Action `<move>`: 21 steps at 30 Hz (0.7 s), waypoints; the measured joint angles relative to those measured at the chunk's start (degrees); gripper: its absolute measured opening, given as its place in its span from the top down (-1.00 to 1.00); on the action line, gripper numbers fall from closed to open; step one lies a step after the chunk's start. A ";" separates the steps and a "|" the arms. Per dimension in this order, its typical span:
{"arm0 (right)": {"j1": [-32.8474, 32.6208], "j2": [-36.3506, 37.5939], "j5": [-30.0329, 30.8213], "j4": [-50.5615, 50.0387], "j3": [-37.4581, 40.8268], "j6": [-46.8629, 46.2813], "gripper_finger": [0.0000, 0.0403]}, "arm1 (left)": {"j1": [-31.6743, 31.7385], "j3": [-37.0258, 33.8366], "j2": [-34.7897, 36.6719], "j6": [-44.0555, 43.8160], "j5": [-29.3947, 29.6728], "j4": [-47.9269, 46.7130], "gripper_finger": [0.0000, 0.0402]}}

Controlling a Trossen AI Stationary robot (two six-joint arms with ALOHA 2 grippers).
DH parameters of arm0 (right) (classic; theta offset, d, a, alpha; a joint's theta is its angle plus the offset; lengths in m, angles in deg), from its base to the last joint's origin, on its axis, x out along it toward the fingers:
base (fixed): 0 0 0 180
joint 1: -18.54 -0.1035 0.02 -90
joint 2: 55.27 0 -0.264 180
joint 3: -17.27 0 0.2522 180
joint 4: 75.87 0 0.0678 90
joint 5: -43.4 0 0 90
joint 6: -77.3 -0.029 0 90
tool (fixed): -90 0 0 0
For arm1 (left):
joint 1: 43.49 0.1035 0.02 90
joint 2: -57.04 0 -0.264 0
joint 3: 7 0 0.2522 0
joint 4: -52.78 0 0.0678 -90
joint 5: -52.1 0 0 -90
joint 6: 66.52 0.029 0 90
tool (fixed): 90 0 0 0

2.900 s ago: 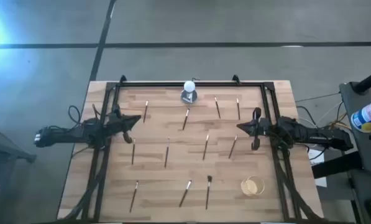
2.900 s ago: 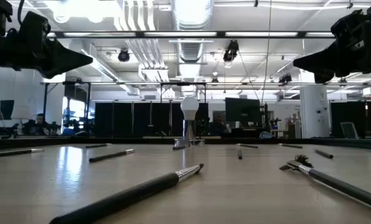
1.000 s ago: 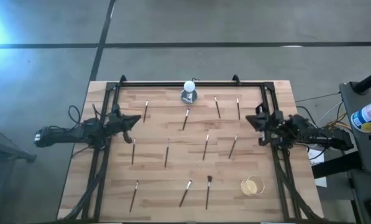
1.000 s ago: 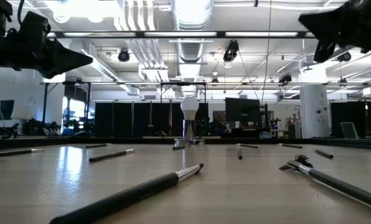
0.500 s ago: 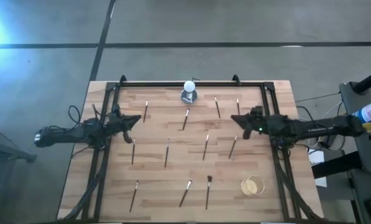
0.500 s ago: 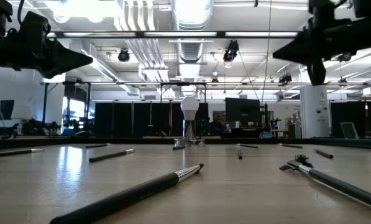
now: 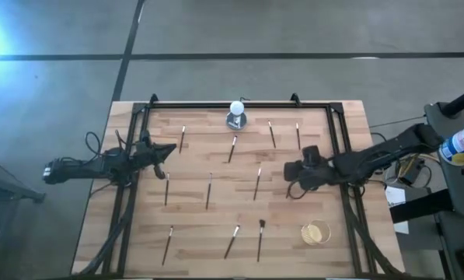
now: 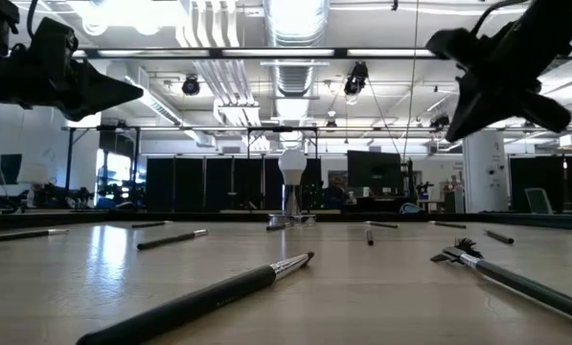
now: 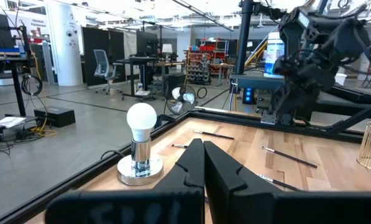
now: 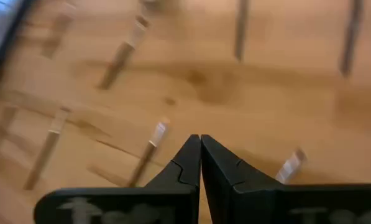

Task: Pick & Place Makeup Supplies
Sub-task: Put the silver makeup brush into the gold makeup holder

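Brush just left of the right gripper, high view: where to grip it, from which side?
Take the brush mid-handle from straight above, closing across it: it lies flat on the table, thin, bare wood either side. The right gripper, shut, is nearest and would likely need opening; the left gripper waits at the left edge.

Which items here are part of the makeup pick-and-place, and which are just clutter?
Job:
- brushes, about a dozen scattered flat on the table
- right gripper, shut, over the brushes right of centre
- left gripper, shut, waiting at the left edge
- gold wire cup, near right corner, for the brushes

Lying about:
- white ball on a round base, far edge
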 joint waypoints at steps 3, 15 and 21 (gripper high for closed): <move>0.79 -5.64 -5.13 -4.33 -2.48 -5.52 0.87 | 0.01 0.00 -0.01 0.00 0.00 0.00 1.00; 10.96 -16.16 -17.69 -5.56 -1.94 -11.08 0.37 | -0.01 0.00 0.00 0.00 0.00 0.00 1.00; 14.01 -16.63 -17.89 -5.56 -1.00 -10.99 0.46 | -0.01 0.00 -0.01 0.00 -0.01 0.01 1.00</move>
